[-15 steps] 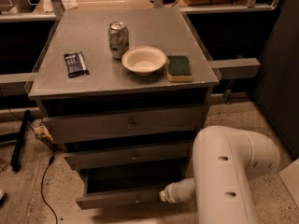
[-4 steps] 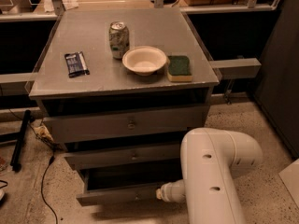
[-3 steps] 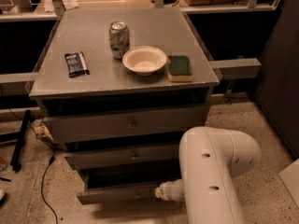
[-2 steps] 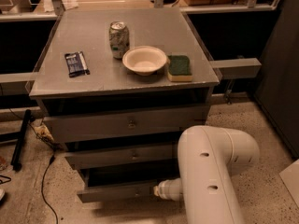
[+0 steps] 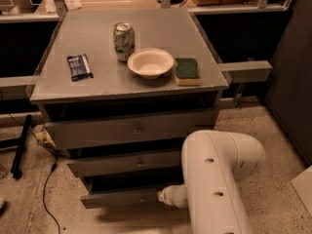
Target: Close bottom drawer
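The bottom drawer [image 5: 119, 197] is the lowest and narrowest grey wood drawer of the cabinet. It stands pulled out a little, with a dark gap showing above its front. My white arm [image 5: 217, 179] reaches down at the right of the cabinet. The gripper [image 5: 161, 197] is at the right end of the drawer front, sticking out left from the arm. Whether it touches the front cannot be told.
On the cabinet top [image 5: 97, 84] sit a soda can [image 5: 124, 41], a white bowl [image 5: 150, 62], a green sponge [image 5: 187, 70] and a dark snack packet [image 5: 79, 66]. A cable [image 5: 48, 184] runs over the floor at left beside a black bar [image 5: 20, 145].
The arm has shifted left along the drawer front, and the bottom drawer has slid inward so less of its dark inside shows.
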You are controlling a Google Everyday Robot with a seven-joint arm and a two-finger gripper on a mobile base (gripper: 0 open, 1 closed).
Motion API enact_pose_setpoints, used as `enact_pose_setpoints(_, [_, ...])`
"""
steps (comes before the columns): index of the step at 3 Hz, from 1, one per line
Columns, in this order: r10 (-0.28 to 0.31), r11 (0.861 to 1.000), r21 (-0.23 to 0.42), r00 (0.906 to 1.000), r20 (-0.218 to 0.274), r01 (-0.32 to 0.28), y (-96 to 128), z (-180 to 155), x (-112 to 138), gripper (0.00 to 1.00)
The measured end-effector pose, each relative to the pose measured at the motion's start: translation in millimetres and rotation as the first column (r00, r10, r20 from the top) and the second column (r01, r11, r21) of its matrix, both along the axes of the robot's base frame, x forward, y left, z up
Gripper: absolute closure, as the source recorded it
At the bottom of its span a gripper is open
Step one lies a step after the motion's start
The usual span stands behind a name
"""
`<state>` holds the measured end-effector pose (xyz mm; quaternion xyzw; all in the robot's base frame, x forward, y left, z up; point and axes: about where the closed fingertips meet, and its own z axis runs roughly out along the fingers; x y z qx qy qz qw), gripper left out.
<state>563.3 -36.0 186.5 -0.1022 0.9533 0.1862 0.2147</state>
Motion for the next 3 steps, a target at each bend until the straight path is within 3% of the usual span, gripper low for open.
enact_pose_setpoints(1, [0.0,1.0,0.0,1.0,0.0,0.0,0.0,0.0,0.0,1.0])
enact_pose_setpoints(2, [-0.02,1.0,0.0,0.999,-0.041,0.02,-9.0,-5.4,-13.2,1.0])
enact_pose_setpoints(3, [-0.08,0.997,-0.027,0.9927,-0.091,0.078,-32.3,-19.2,-32.4,1.0])
